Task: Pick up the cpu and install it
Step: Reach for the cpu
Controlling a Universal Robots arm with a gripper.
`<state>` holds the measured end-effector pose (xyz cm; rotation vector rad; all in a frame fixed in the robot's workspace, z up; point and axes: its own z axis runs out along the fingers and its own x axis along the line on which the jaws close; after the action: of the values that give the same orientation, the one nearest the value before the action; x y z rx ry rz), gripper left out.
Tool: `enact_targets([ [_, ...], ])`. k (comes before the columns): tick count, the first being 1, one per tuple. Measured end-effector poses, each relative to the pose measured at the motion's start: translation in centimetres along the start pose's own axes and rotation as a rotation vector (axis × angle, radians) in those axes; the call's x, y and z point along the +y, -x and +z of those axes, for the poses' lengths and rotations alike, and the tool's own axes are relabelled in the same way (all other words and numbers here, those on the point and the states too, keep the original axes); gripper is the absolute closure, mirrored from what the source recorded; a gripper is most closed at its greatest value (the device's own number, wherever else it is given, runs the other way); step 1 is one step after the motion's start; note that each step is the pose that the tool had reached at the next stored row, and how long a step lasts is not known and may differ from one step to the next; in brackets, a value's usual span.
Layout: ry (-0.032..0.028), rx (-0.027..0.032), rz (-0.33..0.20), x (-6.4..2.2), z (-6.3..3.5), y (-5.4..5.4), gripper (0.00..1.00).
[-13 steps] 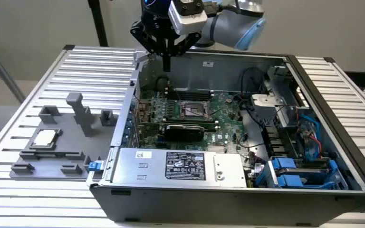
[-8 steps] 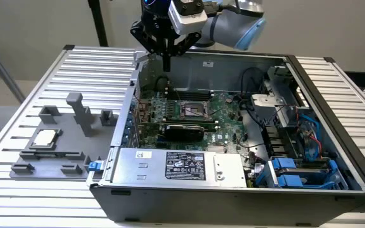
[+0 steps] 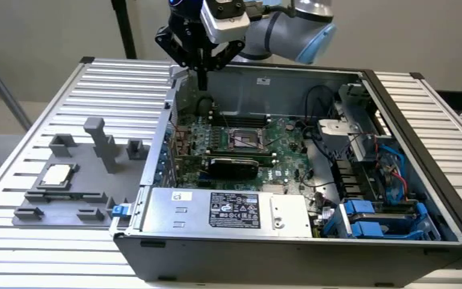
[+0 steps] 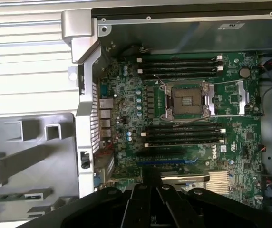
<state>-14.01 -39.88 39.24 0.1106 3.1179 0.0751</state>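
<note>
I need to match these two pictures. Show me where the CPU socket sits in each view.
Exterior view: the socket sits near the picture's centre, on the motherboard inside the open case.
Wrist view: the socket lies between two banks of memory slots.
Shared landmark: the grey fixture just outside the case wall.

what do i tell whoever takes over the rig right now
The pincer is shut and holds nothing, above the far corner of the case on the exterior view's left.
The cpu lies on the grey fixture, outside the case.
The socket looks empty.
Done: nothing that shows.
Left: picking up the cpu and installing it.
</note>
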Motion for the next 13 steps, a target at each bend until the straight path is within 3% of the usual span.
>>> enact_targets([
  [13,0.0,0.0001,0.0,-0.45,-0.04,-5.9,0.89],
])
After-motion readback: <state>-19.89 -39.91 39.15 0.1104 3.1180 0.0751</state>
